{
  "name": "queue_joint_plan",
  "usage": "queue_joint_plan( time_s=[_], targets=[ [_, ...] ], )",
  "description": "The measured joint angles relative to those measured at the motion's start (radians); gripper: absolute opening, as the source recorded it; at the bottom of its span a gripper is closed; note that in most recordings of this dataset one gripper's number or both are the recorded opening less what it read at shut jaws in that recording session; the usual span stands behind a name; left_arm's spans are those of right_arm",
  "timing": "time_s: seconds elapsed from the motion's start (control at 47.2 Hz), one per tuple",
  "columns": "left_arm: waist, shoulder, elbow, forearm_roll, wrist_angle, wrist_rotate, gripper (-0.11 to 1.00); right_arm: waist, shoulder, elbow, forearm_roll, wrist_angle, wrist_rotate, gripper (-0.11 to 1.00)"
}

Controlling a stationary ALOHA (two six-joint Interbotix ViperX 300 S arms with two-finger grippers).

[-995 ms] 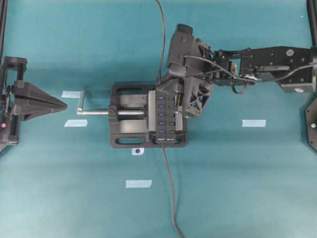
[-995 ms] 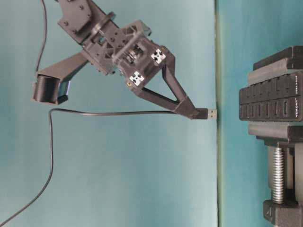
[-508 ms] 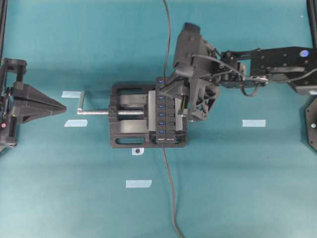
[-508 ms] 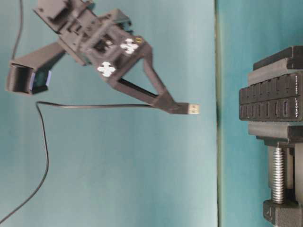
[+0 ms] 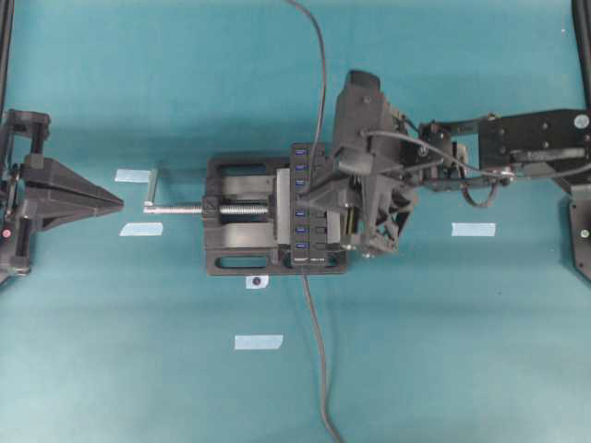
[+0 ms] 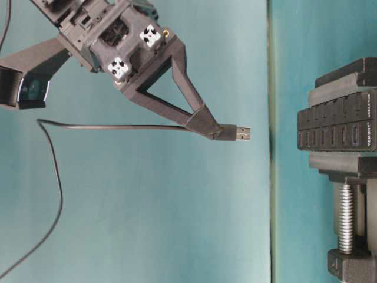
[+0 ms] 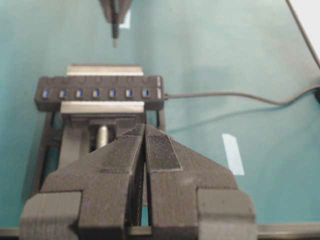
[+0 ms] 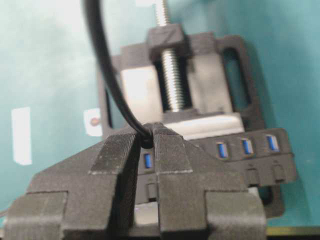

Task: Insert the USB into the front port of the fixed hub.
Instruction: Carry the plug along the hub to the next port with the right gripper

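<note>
White "VEMONT" lettering on fixed hub [image 6: 337,128] end.

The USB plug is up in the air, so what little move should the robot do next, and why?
Probably ease the right end effector toward the fixed hub, lining up first. In the table-level view the USB it pinches points at the hub's ports, but teal mat shows between them, so it isn't in. From overhead it hangs over the middle of the row, so which port it faces is unclear.
</note>
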Motion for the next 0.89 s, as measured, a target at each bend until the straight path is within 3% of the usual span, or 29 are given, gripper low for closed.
queue_joint_plan(
  time_s=[0.889],
  targets=[
    [-0.006, 0.002, 0.008, 0.0, -0.009, -0.002, 0.0, 0.043, 0.12, 0.0, -0.002, -0.032, 0.0, 0.06]
  ],
)
